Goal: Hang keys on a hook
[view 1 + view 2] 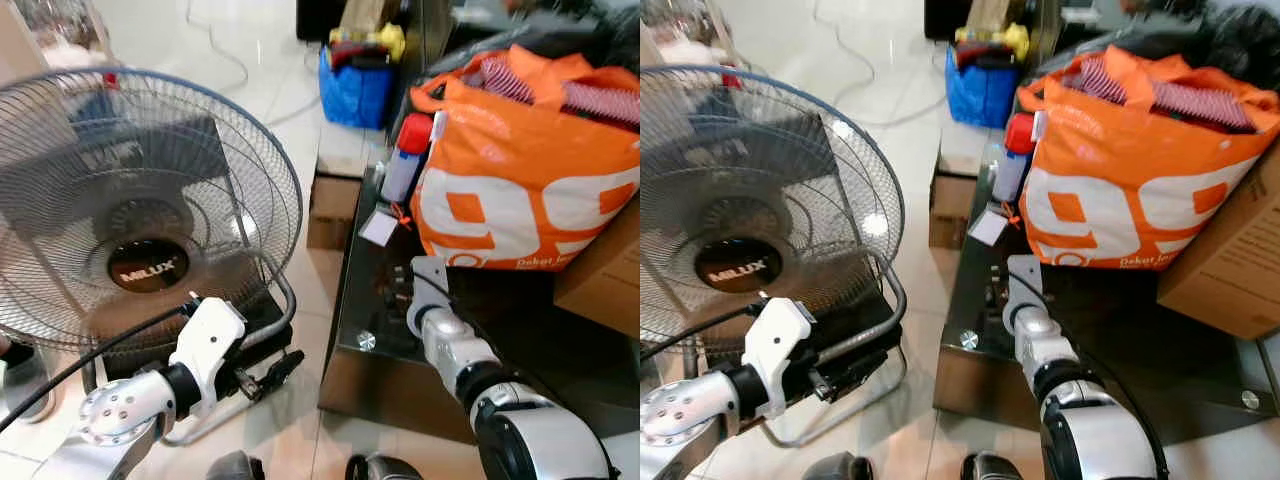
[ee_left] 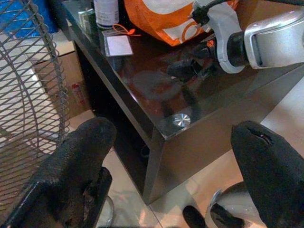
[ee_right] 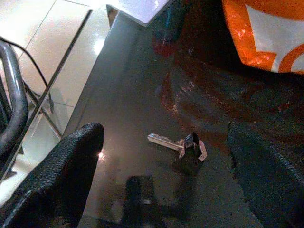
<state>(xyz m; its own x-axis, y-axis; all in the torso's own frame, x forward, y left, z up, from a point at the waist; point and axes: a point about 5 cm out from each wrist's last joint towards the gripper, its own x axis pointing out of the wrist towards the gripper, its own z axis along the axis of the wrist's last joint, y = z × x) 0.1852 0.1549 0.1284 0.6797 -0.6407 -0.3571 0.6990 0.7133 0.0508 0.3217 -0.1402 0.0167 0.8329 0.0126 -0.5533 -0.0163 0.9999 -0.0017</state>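
Key [image 3: 178,144]: flat on the dark glass counter [image 3: 118,156] near its front edge.
Right hand [image 3: 161,175]: spread wide above it.
Left hand [image 2: 171,175]: open, idle.
Grasp: we should lower straight and pinch the key's bow.

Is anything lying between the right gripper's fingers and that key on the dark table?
Nothing: in the right wrist view, the key lies alone on bare glossy table between the open right gripper fingers.

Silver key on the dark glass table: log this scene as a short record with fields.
key: small silver key lying flat on the glossy dark glass table, untouched
right hand: open, above the key, fingers either side
left hand: open, off the table's corner, beside the standing fan
behind key: orange printed plastic bag
hook: cannot tell
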